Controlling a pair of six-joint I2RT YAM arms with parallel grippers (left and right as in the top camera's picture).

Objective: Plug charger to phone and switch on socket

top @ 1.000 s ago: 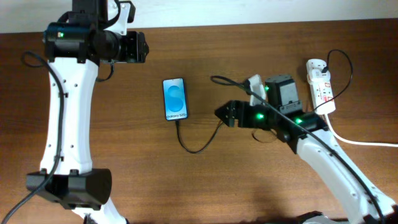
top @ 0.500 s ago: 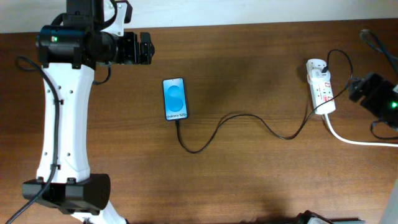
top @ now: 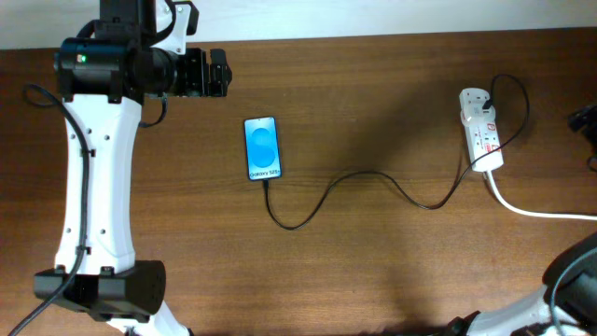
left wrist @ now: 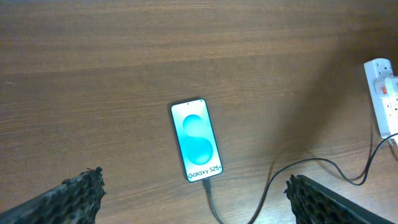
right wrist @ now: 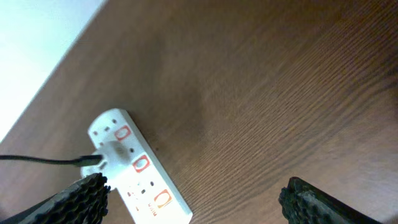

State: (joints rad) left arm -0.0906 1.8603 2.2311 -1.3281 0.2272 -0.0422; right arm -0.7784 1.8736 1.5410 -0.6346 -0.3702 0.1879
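The phone [top: 262, 147] lies flat on the table, blue screen up, and also shows in the left wrist view [left wrist: 197, 140]. The thin black charger cable [top: 364, 174] meets the phone's bottom edge [left wrist: 208, 185] and curves right to the white socket strip [top: 481, 140]. My left gripper [top: 216, 75] hangs open and empty above the table, up and left of the phone. My right gripper [right wrist: 193, 186] is open and empty above the far right edge, with the socket [right wrist: 134, 168] by its left finger [right wrist: 81, 199]. A black plug [right wrist: 93, 160] sits in the socket.
The socket's thick white cord [top: 541, 211] runs off to the right. Bare brown table [top: 373, 84] lies between phone and socket. The left arm's white links [top: 93, 168] stand along the left side.
My right arm has pulled back from the table's middle to the far right edge, so the whole cable now shows. My left gripper shifted slightly early on, then stayed still.
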